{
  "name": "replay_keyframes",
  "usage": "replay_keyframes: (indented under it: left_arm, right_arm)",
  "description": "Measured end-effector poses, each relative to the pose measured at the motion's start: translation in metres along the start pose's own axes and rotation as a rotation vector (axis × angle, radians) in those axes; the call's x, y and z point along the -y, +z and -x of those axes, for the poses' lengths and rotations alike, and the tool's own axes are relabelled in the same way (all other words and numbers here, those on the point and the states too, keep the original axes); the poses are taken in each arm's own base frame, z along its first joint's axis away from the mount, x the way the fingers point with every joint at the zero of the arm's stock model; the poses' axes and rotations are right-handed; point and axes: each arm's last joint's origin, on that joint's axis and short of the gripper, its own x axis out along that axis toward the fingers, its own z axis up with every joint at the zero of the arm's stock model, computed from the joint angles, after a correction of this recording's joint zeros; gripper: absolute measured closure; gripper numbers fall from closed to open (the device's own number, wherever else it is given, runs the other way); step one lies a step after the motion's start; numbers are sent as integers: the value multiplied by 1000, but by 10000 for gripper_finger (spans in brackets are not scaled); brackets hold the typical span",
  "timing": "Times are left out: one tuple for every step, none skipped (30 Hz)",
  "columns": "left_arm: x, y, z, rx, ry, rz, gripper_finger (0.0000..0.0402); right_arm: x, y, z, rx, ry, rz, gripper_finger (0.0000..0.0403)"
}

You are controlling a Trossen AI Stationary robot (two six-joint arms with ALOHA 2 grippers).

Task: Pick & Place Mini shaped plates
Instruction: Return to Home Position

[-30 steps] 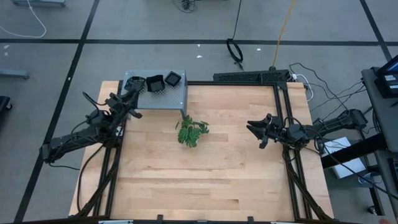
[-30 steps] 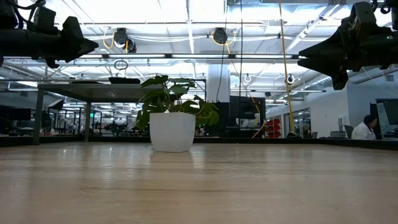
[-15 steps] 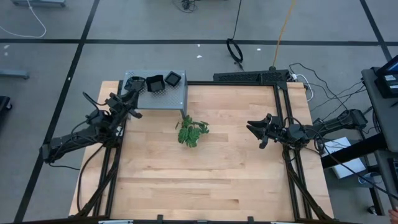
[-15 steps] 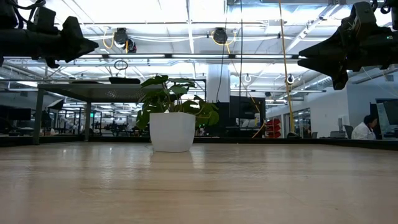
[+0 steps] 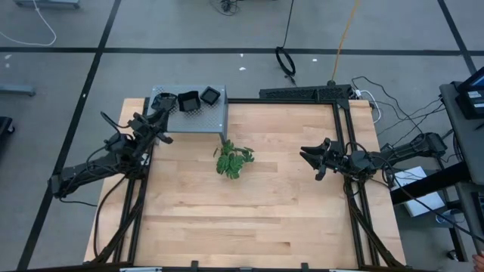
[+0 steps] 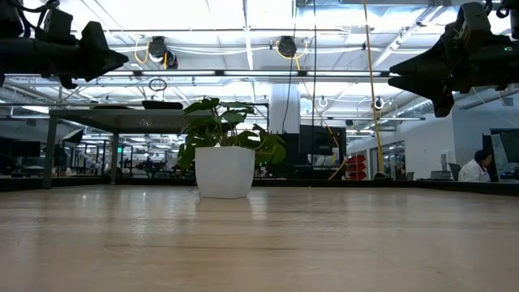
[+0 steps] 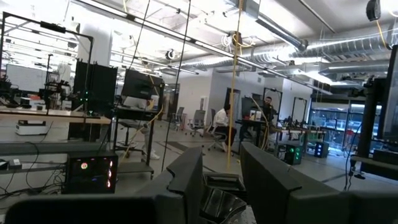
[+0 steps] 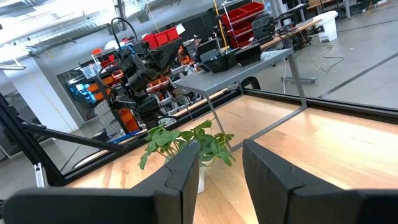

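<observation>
Hovering at the near left corner of the grey shelf [image 5: 204, 119], your left end effector [image 5: 165, 110] is the one to watch. The small black plates [image 5: 187, 100] sit on top of that shelf at the table's [image 5: 265, 219] far left, with another [image 5: 211, 94] just beside them. From this close, a careless swing could clip the shelf's edge or sweep a plate off. A jolt to the shelf might also shift whatever is stacked there.

The fingers are parted by a narrow gap and grip nothing, though dark glossy shapes, probably plates, show beyond the gap in the wrist view. Your right end effector [image 5: 308, 159] waits above the table's right side, fingers likewise parted and empty. It points toward the potted plant [image 5: 233, 160], which stands well apart from it.
</observation>
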Motion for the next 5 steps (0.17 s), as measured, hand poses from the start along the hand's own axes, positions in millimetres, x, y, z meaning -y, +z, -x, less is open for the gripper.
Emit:
replay_keyframes:
  left_arm:
    - [0, 0, 0, 0, -1, -2, 288]
    - [0, 0, 0, 0, 0, -2, 288]
    - [0, 0, 0, 0, 0, -2, 288]
    - [0, 0, 0, 0, 0, -1, 288]
    - [0, 0, 0, 0, 0, 0, 289]
  right_arm:
    - [0, 0, 0, 0, 0, 0, 293]
    - [0, 0, 0, 0, 0, 0, 293]
    - [0, 0, 0, 0, 0, 0, 293]
    - [0, 0, 0, 0, 0, 0, 293]
    - [0, 0, 0, 0, 0, -1, 293]
